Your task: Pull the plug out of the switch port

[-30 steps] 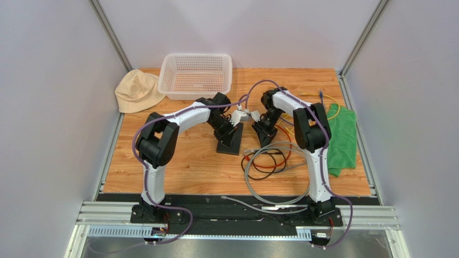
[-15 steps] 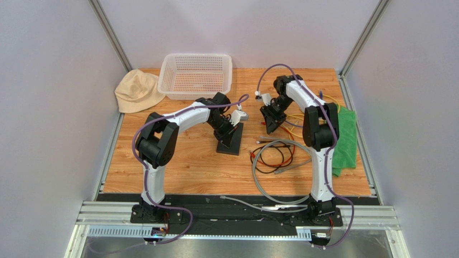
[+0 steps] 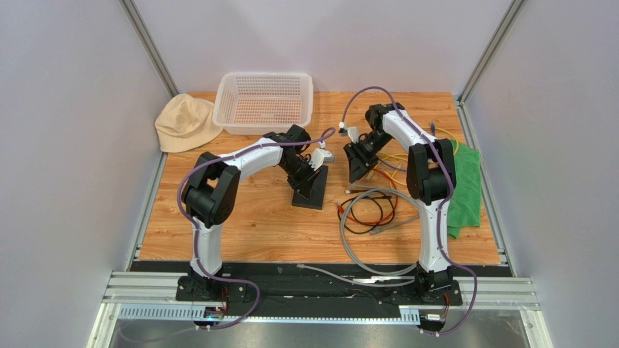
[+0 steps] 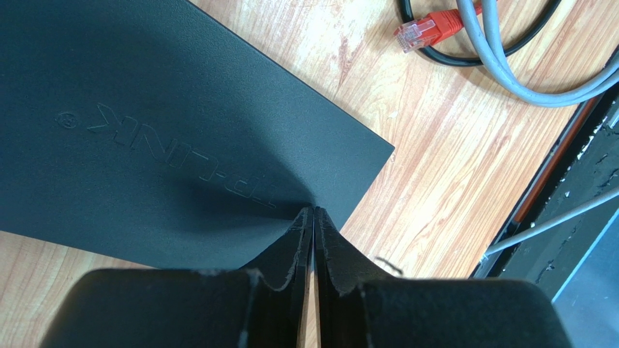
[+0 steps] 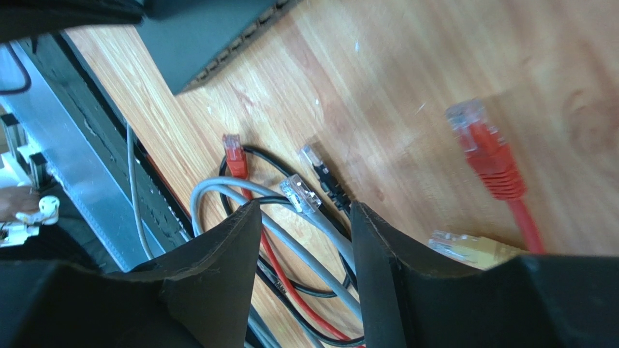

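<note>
The switch (image 3: pixel 312 194) is a flat matte-black box lying on the wooden table; it fills the left wrist view (image 4: pixel 145 123), and its socket edge shows in the right wrist view (image 5: pixel 218 40). My left gripper (image 3: pixel 309 177) is shut, its tips (image 4: pixel 313 212) resting on the switch's top near one corner. My right gripper (image 3: pixel 359 167) is open and empty, to the right of the switch and apart from it (image 5: pixel 305 221). The grey cable (image 3: pixel 347 228) lies loose, and its clear plug (image 5: pixel 300 193) rests on the wood below the open jaws. No plug shows in the visible sockets.
Red and black cables (image 3: pixel 370 214) coil beside the grey loop. Loose red (image 5: pixel 485 148), yellow (image 5: pixel 465 248) and black (image 5: pixel 320 168) plugs lie on the wood. A white basket (image 3: pixel 265 101) and a beige hat (image 3: pixel 185 123) are at the back left, a green cloth (image 3: pixel 461 185) at the right.
My right gripper has pulled away from the switch, up and back. The grey cable loop has shifted right and its end now lies free. The left arm has not moved.
</note>
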